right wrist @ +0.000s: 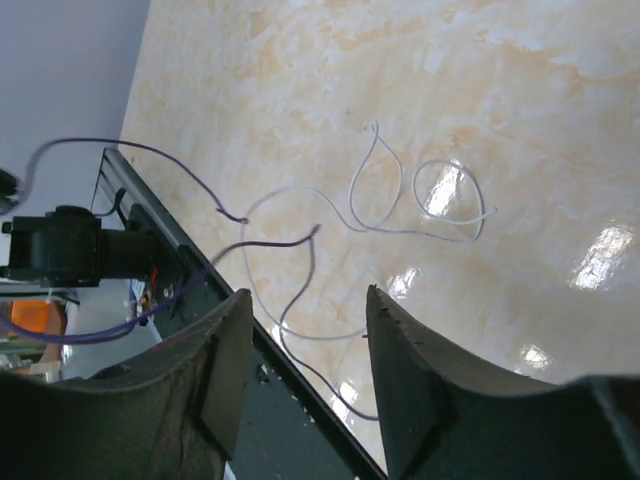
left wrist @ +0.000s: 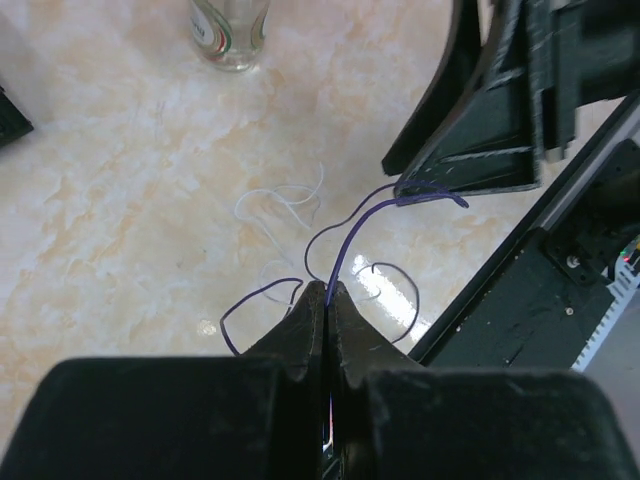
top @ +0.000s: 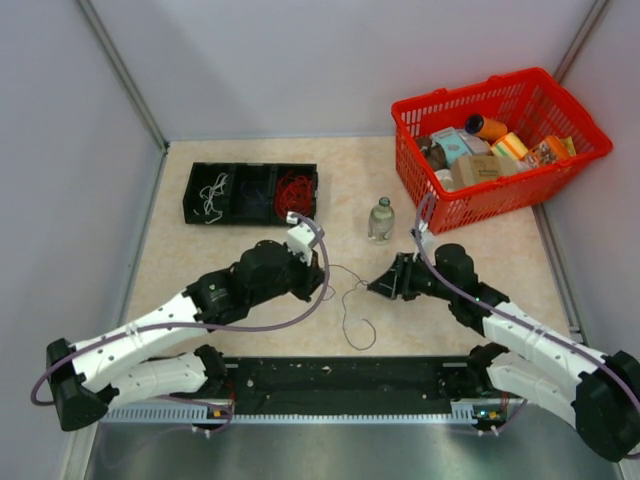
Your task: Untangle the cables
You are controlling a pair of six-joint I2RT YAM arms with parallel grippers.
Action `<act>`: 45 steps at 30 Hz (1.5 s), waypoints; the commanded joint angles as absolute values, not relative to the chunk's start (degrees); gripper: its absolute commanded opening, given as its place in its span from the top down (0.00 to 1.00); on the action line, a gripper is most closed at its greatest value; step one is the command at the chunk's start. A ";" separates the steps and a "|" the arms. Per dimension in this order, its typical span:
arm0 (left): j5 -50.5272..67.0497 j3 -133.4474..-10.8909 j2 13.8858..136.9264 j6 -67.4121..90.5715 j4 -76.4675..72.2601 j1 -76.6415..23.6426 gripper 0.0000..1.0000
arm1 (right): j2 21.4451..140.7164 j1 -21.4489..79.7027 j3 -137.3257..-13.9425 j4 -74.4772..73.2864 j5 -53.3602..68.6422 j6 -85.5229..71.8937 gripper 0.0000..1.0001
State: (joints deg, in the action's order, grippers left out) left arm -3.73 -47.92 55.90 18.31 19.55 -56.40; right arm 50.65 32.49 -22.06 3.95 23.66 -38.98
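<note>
A thin dark blue-grey cable [top: 352, 318] hangs in the air between my grippers, crossing a thin white cable [left wrist: 285, 205]. My left gripper [left wrist: 326, 290] is shut on the dark cable [left wrist: 345, 240], which rises from the fingertips and arcs toward my right gripper's fingers [left wrist: 470, 130]. In the top view my left gripper [top: 325, 290] sits just left of the wires. My right gripper [top: 373, 287] is open and empty, its jaws [right wrist: 310, 300] spread above the dark cable [right wrist: 300, 285] and beside the white loops [right wrist: 440, 210]. Red [top: 295, 190] and white [top: 213, 195] bunches lie in a black tray.
The black compartment tray [top: 250, 218] stands at the back left. A small glass bottle [top: 380, 220] stands behind the wires. A red basket [top: 560, 150] of groceries fills the back right. A black rail [top: 340, 375] runs along the near edge.
</note>
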 commanded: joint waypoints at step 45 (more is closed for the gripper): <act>-36.43 -64.59 32.36 16.09 27.68 -56.34 1.00 | 61.20 47.55 -25.94 2.24 -16.65 -48.68 1.00</act>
State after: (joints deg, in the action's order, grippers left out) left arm -15.38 -59.33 37.80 17.87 26.63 -56.42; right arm 73.19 47.13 -28.93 15.18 3.09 -43.90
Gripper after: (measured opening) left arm 0.013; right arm 0.006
